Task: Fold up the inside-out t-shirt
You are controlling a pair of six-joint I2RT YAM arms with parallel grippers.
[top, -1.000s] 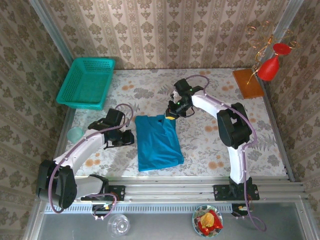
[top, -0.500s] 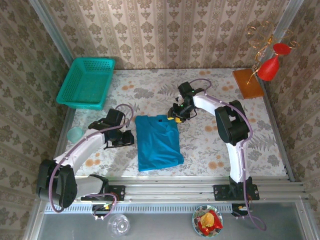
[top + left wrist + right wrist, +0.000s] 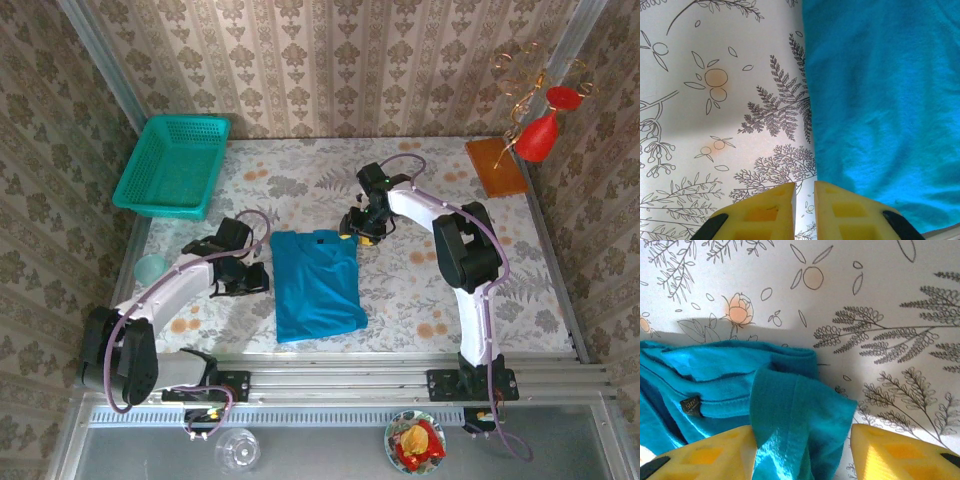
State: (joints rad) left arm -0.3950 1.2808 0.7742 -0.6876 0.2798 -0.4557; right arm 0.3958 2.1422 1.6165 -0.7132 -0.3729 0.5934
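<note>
So the t-shirt (image 3: 317, 285) is lying flat on the bench (image 3: 420, 290), already doubled over into a long strip. Its long axis runs from the arm bases out toward the back wall.

The right fingers (image 3: 357, 235) are parked on the strip's far right corner. In the right wrist view they're spread wide, with a loose flap of blue cloth bunched up between them. It looks like it's just lying there rather than being pinched, since the finger on the right stands at the flap's edge, not clamped on it. The collar seam and a little dark label (image 3: 690, 405) sit just off to the left of that flap.

The left fingers (image 3: 255, 278) are pressed nearly together, with only a thin slit and nothing in it. They hover over bare bench, and the shirt's long left edge runs just beside them on the right, close but apart.

My guess is the next fold goes across the long axis. Then it all hinges on the far end, and the right arm is the one already on it. The left only has the side edge handy.
</note>
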